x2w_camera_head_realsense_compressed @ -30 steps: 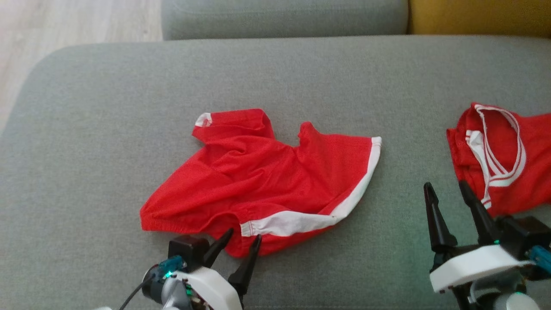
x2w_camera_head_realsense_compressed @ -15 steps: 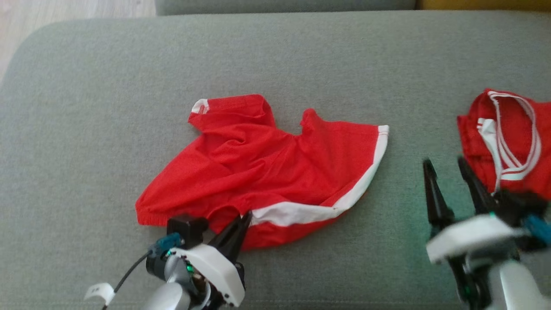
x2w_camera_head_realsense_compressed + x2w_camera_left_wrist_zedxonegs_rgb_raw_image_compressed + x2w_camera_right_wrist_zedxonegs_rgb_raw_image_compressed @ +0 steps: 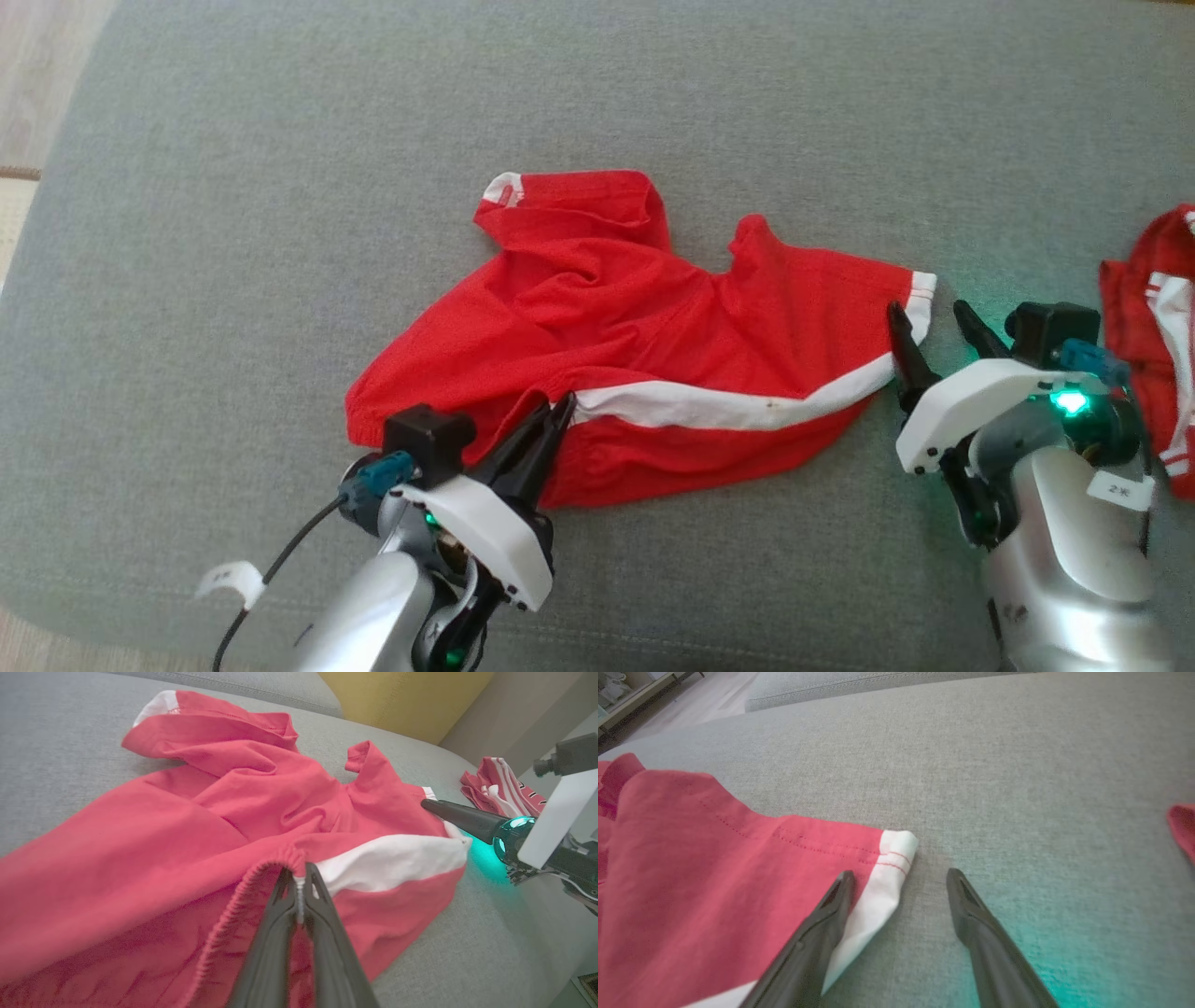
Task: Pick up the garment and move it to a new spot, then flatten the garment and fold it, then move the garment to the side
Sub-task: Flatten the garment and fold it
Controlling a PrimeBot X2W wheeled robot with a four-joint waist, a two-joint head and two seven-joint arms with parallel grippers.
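The garment (image 3: 635, 345) is a pair of red shorts with a white side stripe, lying crumpled on a grey sofa seat (image 3: 280, 233). My left gripper (image 3: 558, 413) is shut on its elastic waistband, where the white stripe begins; the left wrist view shows the band pinched between the tips (image 3: 299, 877). My right gripper (image 3: 929, 313) stands open at the garment's right hem corner. In the right wrist view one finger (image 3: 831, 905) lies over the red cloth left of the white corner (image 3: 896, 847) and the other rests on bare cushion.
A second red-and-white garment (image 3: 1153, 327) lies at the right edge of the seat, just beyond my right wrist. A yellow cushion (image 3: 402, 700) stands behind the seat. Wooden floor (image 3: 37, 84) shows past the seat's left edge.
My left gripper closed on the waistband. My right arm moved forward and left to the garment's hem corner. The camera tilted down, so the whole scene shifted.
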